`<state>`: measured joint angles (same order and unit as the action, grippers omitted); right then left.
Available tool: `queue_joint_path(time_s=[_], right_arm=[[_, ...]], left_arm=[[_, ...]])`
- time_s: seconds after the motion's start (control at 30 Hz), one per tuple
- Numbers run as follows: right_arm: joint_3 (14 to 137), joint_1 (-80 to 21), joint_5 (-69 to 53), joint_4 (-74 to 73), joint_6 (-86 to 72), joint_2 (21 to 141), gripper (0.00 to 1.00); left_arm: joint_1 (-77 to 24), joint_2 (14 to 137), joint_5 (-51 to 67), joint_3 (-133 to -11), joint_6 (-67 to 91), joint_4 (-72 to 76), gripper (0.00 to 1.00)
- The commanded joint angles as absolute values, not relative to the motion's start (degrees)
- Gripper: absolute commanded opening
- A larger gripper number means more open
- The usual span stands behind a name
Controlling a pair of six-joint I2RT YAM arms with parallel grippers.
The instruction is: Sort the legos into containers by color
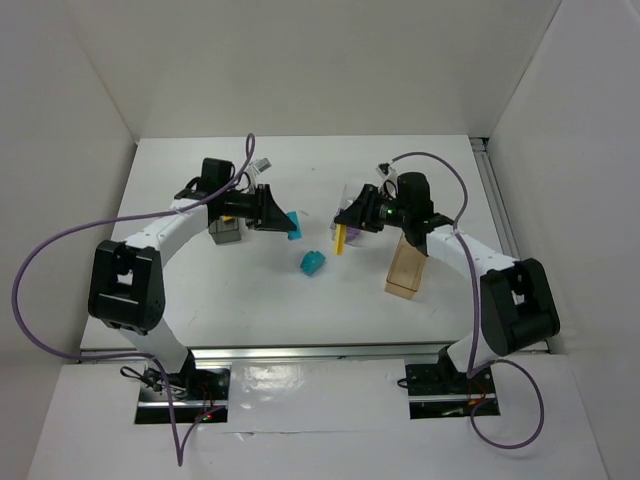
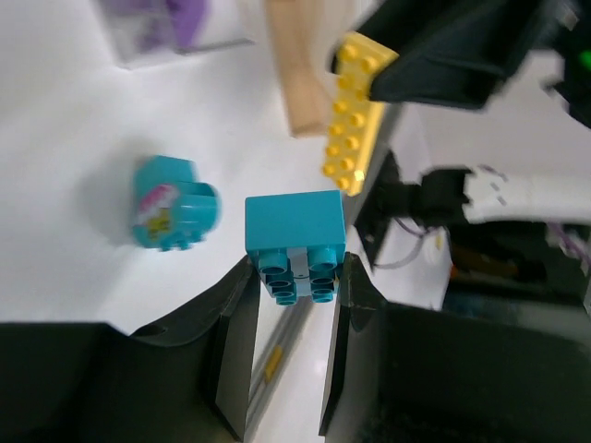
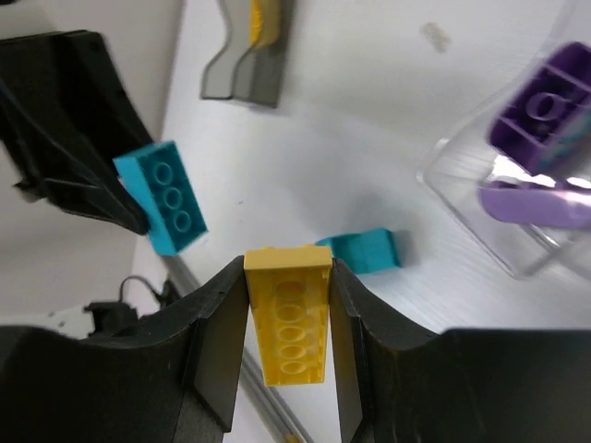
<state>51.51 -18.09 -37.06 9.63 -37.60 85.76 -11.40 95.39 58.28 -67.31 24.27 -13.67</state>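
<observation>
Near the frame's centre, the right gripper (image 3: pixel 287 277) is pinching a yellow brick (image 1: pixel 340 240) and the left gripper (image 2: pixel 295 281) is clamping a teal brick (image 2: pixel 295 226), so crossing arms could knock either loose.

light: bright, even | shadows: soft | blur: wrist views' far backgrounds

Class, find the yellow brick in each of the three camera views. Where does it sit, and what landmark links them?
Top external: yellow brick just right of centre, hanging from the right gripper.
Left wrist: yellow brick upper right, slanting.
Right wrist: yellow brick bottom centre, between the jaws.
Shared landmark: the loose teal brick, near it in every view.
</observation>
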Motion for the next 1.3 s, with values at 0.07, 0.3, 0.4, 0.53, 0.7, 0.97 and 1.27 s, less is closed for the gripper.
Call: queue_joint_path(time_s=[0.07, 0.3, 0.4, 0.53, 0.7, 0.97, 1.27], right_arm=[[57.3, -18.28, -15.36, -7.27, -31.29, 77.8, 0.29], [59.94, -15.48, 17.19, -26.69, -33.91, 67.6, 0.29], [59.42, -14.24, 29.07, -29.52, -37.34, 62.15, 0.29], [58.01, -12.05, 31.99, -30.06, -37.88, 57.49, 0.29], [58.8, -11.43, 36.03, -33.75, -40.6, 54.15, 0.29], [58.0, -10.9, 36.04, -33.91, -38.85, 47.46, 0.31], [58.8, -10.9, 33.75, -33.93, -37.8, 48.6, 0.31]], left_arm=[[-15.46, 98.25, 46.07, -76.19, 22.85, -24.16, 0.0], [-27.32, 105.72, 45.26, -81.2, 32.32, -18.04, 0.0], [-32.68, 111.17, 45.26, -85.59, 35.15, -15.65, 0.0], [-37.87, 118.9, 45.08, -92.8, 40.16, -13.1, 0.0], [-43.58, 126.2, 42.37, -103.15, 41.84, -12.56, 0.0], [-45.97, 136.75, 39.99, -119.17, 42.98, -19.94, 0.19], [-45.97, 137.46, 39.99, -122.17, 42.45, -20.65, 0.8]])
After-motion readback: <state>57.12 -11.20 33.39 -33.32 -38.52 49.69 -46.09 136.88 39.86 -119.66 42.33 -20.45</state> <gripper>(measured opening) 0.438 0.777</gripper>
